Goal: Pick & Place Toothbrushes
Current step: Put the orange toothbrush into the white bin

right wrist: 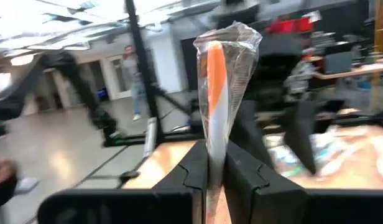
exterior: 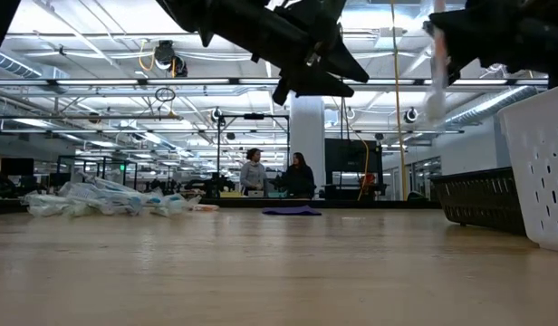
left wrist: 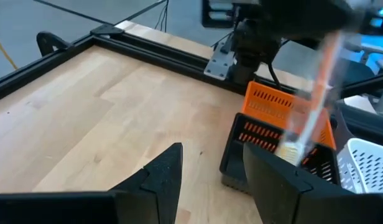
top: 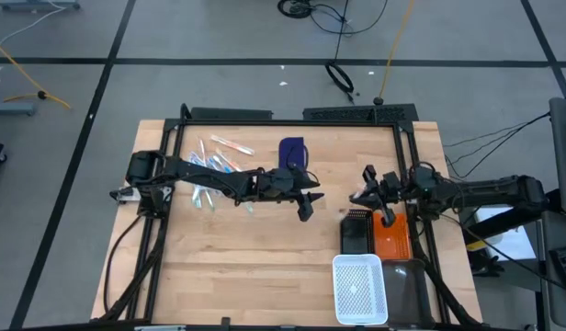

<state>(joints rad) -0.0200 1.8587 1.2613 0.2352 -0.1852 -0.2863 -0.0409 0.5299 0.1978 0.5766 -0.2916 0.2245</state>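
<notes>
A pale wooden table (top: 265,257) framed in black rails stands on a grey floor in a large, brightly lit hall.

Two people (exterior: 275,174) stand far back in the hall, beyond the table's far edge. A heap of wrapped toothbrushes (top: 212,165) lies on the table's far left part, near a dark blue flat piece (top: 293,152). On the right side sit a black basket (top: 356,232), an orange basket (top: 393,237) and a white basket (top: 360,290). The left gripper (top: 307,204) hangs over the table's middle, its fingers apart and holding nothing. The right gripper (right wrist: 215,163), above the orange basket, is clamped on an upright orange toothbrush (right wrist: 217,93) in clear wrap.
</notes>
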